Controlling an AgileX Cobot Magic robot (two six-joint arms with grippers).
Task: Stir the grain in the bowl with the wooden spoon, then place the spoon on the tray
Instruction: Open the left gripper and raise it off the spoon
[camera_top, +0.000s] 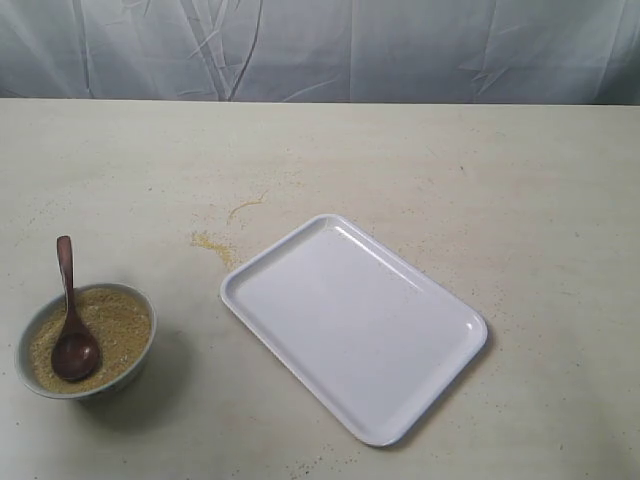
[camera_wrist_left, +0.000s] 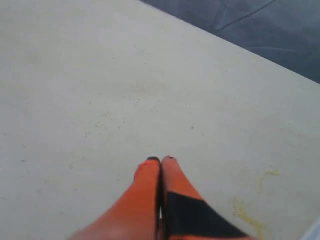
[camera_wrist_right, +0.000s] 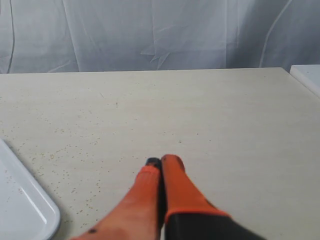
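Observation:
A small pale bowl (camera_top: 140, 362) sits at the front left of the table, filled with yellow-tan grain (camera_top: 118, 322). The dark wooden spoon (camera_top: 71, 320) rests in it, oval end on the grain, handle leaning over the far rim. The large white tray (camera_top: 352, 322) lies at an angle in the middle, with nothing on it. Neither gripper shows in the exterior view. In the left wrist view my left gripper (camera_wrist_left: 160, 160) is shut and empty over bare table. In the right wrist view my right gripper (camera_wrist_right: 161, 160) is likewise shut and empty, with a corner of the tray (camera_wrist_right: 22, 207) beside it.
Spilled grain (camera_top: 212, 243) lies in a small patch and a thin streak (camera_top: 244, 206) on the table between bowl and tray; a smear of grain (camera_wrist_left: 246, 212) shows near the left gripper. A wrinkled grey cloth (camera_top: 320, 45) hangs behind the far table edge.

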